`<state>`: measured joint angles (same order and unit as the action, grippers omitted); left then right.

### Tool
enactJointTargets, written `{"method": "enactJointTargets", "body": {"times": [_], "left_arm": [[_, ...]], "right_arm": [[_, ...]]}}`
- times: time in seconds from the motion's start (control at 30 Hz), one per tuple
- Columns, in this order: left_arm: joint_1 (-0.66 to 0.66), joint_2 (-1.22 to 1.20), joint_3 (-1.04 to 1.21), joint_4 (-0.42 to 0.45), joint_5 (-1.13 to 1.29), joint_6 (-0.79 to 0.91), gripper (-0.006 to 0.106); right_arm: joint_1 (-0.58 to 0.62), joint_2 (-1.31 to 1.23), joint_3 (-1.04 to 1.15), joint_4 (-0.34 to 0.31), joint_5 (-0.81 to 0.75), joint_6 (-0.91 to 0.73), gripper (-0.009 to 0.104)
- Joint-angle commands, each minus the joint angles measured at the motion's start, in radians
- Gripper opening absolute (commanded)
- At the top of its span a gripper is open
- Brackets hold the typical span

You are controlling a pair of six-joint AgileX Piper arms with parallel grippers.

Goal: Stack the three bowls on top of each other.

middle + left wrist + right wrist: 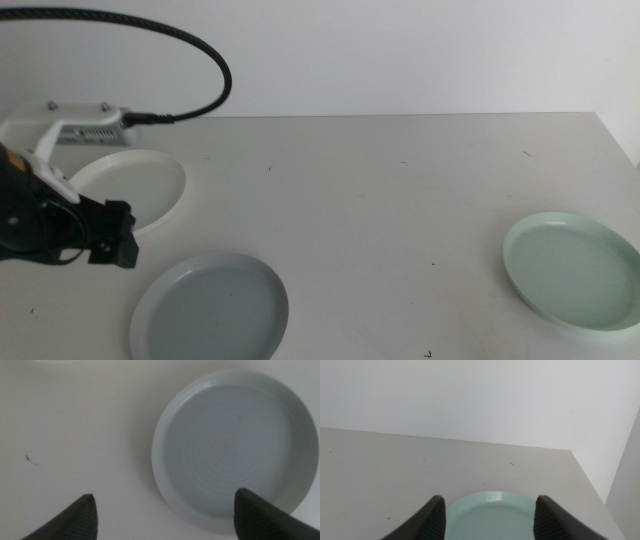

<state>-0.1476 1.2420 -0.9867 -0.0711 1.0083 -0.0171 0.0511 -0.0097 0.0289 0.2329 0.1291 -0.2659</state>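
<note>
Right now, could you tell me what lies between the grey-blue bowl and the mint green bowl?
Only bare table separates the grey-blue bowl from the mint green bowl, as the middle view shows.

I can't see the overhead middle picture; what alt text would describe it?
Three shallow bowls lie apart and unstacked on a pale table: a white bowl at far left, a grey-blue bowl in front of it, a mint green bowl at right. The left pincer hangs open between the white and grey-blue bowls.

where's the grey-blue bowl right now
In the middle view the grey-blue bowl sits front-left on the table, just ahead of the white bowl, under the left gripper.
</note>
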Motion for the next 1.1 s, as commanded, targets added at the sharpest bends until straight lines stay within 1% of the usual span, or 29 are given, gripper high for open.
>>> {"method": "enactJointTargets", "body": {"times": [0.0, 0.13, 0.37, 0.63, 0.9, 0.97, 1.07], "left_arm": [[-0.003, 0.028, 0.013, -0.038, -0.058, -0.011, 0.105], [-0.003, 0.111, 0.06, -0.072, -0.118, -0.006, 0.105], [-0.003, 0.244, 0.085, -0.08, -0.204, 0.0, 0.104], [-0.003, 0.383, 0.085, -0.101, -0.295, 0.026, 0.089], [-0.003, 0.465, 0.085, -0.105, -0.305, 0.057, 0.087], [-0.003, 0.475, 0.085, -0.107, -0.311, 0.067, 0.083], [-0.003, 0.476, 0.085, -0.107, -0.319, 0.073, 0.068]], "right_arm": [[-0.007, 0.001, -0.008, -0.01, -0.073, -0.009, 0.046], [-0.007, 0.001, -0.008, -0.01, -0.073, -0.009, 0.046], [-0.007, 0.001, -0.008, -0.01, -0.072, -0.009, 0.046], [-0.007, 0.001, -0.008, -0.01, -0.071, -0.009, 0.046], [-0.007, 0.001, -0.008, -0.01, -0.071, -0.009, 0.046], [-0.007, 0.001, -0.008, -0.01, -0.071, -0.009, 0.046], [-0.007, 0.001, -0.008, -0.01, -0.071, -0.009, 0.046]]}}
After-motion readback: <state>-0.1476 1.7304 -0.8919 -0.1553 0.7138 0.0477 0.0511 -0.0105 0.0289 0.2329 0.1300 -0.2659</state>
